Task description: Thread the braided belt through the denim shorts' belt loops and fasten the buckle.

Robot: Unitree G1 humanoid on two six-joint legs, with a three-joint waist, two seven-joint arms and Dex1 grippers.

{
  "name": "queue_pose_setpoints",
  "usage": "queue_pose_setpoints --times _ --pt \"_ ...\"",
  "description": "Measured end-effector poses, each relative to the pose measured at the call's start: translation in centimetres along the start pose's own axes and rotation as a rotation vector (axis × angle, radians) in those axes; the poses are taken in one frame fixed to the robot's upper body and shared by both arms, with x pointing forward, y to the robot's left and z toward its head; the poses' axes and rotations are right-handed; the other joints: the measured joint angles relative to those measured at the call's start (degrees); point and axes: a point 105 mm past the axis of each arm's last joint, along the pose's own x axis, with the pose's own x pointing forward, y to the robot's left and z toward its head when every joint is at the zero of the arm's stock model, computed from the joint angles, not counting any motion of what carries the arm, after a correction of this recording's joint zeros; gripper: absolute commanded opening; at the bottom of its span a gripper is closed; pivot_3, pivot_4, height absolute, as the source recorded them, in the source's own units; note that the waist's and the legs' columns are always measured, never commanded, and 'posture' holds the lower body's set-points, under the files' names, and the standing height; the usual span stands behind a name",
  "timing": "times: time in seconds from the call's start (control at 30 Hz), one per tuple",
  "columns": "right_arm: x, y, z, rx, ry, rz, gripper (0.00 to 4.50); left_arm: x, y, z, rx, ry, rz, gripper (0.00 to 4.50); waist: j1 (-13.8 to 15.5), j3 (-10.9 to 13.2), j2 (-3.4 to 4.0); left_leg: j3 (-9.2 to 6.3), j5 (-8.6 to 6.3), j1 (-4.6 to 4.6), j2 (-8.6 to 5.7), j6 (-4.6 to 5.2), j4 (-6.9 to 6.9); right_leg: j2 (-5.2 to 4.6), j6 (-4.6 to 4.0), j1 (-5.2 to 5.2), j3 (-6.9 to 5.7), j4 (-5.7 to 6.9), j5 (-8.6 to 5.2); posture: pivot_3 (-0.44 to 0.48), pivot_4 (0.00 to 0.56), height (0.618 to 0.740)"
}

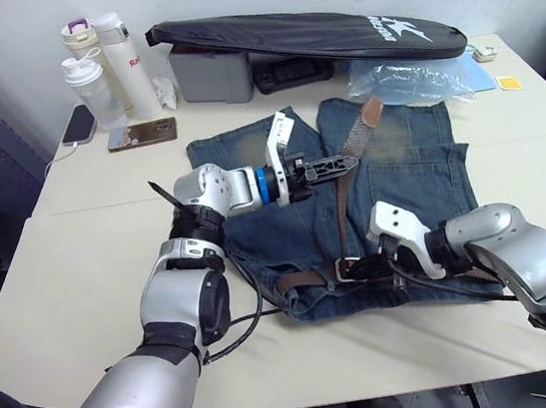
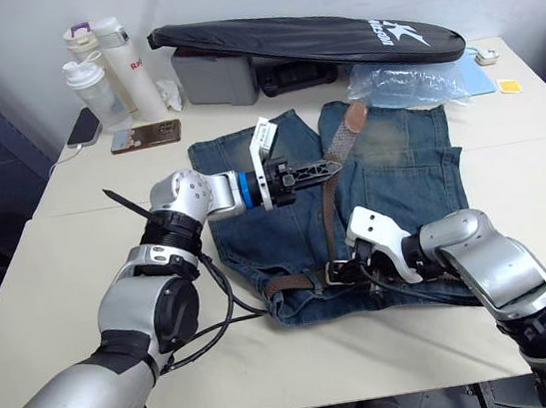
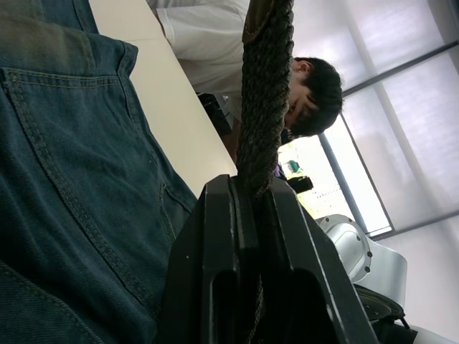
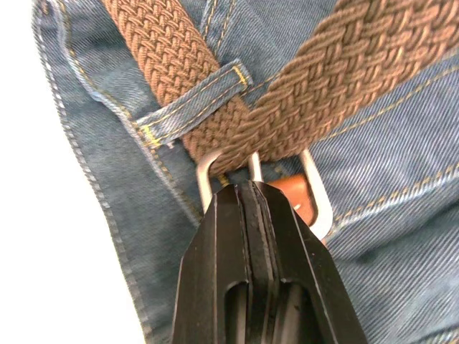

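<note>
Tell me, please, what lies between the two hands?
A raised stretch of braided belt over denim shorts joins left hand to right hand, in the eye views.

Denim shorts (image 1: 405, 172) lie flat on the table, waistband toward the robot, faded blue with yellowish patches | braided belt (image 1: 342, 195), brown, runs along the waistband under a belt loop (image 4: 190, 107), passes through the silver buckle (image 4: 315, 193), then rises across the legs to its reddish-brown tip (image 1: 372, 110)

You can't see all of the buckle (image 4: 265, 188), because the right gripper (image 4: 249, 188) covers its middle. The braided belt (image 3: 264, 107) runs off the picture's top edge, and a person's face (image 3: 305, 100) hides partly behind it.
</note>
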Motion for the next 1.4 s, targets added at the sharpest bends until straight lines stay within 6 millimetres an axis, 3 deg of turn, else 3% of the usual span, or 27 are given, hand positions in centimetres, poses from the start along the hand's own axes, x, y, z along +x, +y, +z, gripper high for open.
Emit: queue_pose_setpoints --times 0.17,0.33,0.43,0.53,0.7,1.1,1.23,1.4 --pt "-1.3 -0.3 -0.3 0.042 0.002 -0.045 0.06 0.3 -0.6 0.1 0.025 0.009 -0.018 0.0 -0.2 0.0 0.0 0.03 0.02 0.0 -0.01 0.02 0.02 -0.01 -0.01 -0.04 0.05 0.08 0.0 0.0 0.15 0.645" --pt "-4.8 -1.0 0.5 0.042 0.001 -0.126 0.06 0.7 -1.4 -0.3 0.1 0.063 -0.038 0.0 -0.2 0.1 0.03 0.03 0.04 0.01 -0.01 0.02 0.0 -0.01 -0.01 -0.05 0.06 0.08 0.01 0.0 0.15 0.645" --pt "-7.7 -0.8 0.5 0.013 0.045 -0.188 0.06 0.9 -0.3 -1.8 0.348 0.177 0.046 0.0 0.0 0.1 0.11 0.08 0.06 0.01 -0.03 -0.02 -0.06 0.0 -0.02 -0.02 0.09 -0.06 0.01 0.0 0.15 0.645" --pt "-8.8 -0.3 0.6 0.009 0.056 -0.211 0.06 0.9 0.8 -2.9 0.477 0.247 0.096 0.0 0.0 0.1 0.11 0.1 0.06 0.01 -0.03 -0.02 -0.06 -0.01 -0.03 -0.02 0.11 -0.12 0.01 0.0 0.15 0.645" --pt "-8.5 1.4 0.6 -0.03 0.049 -0.178 0.06 1.1 0.6 -3.3 0.748 0.341 0.114 0.0 0.0 0.1 0.13 0.13 0.08 0.01 -0.02 0.02 -0.02 -0.01 -0.07 -0.01 0.13 -0.12 0.05 0.0 0.15 0.645" --pt "-7.7 3.6 0.6 -0.119 0.023 -0.164 0.06 1.0 -0.1 -2.6 1.07 0.396 0.113 0.0 0.1 0.1 0.14 0.09 0.13 0.0 -0.02 0.11 0.0 -0.01 -0.08 0.01 0.12 -0.09 0.08 0.0 0.15 0.645" --pt "-8.1 3.8 0.1 -0.087 0.035 -0.207 0.06 -0.4 0.3 -3.2 1.144 0.426 0.082 0.0 0.1 0.1 0.14 0.08 0.14 0.0 -0.02 0.12 0.04 -0.01 -0.09 0.01 0.11 -0.01 0.09 0.0 0.15 0.645" --pt "-8.1 4.0 0.0 -0.089 0.034 -0.22 1.84 -1.2 0.2 -3.3 1.239 0.468 0.044 0.0 0.1 0.1 0.14 0.06 0.18 0.02 -0.02 0.21 0.13 -0.01 -0.12 0.01 0.12 0.14 0.11 0.0 0.15 0.645"
